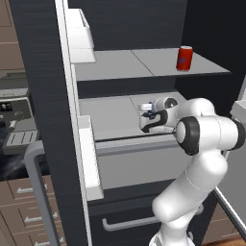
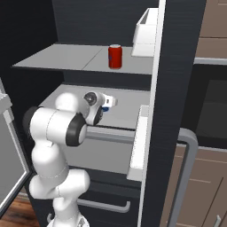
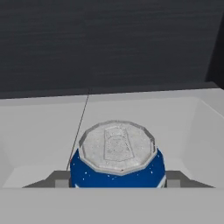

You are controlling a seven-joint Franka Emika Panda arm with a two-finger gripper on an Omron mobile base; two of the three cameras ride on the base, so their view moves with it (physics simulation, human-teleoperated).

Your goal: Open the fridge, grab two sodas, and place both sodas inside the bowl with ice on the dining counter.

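The fridge stands open, its pale grey shelves in sight. A red soda stands upright on the upper shelf. On the lower shelf is the blue soda, upright with its silver top towards the hand camera. My gripper reaches into the lower shelf and is shut on this blue can, with the fingertips pressed against both of its sides. The bowl with ice and the dining counter are out of view.
White door bins line the open left door. The right door is swung out beside my arm. Below the shelves is a dark drawer with a grey bar handle. Brown wood cabinets flank the fridge.
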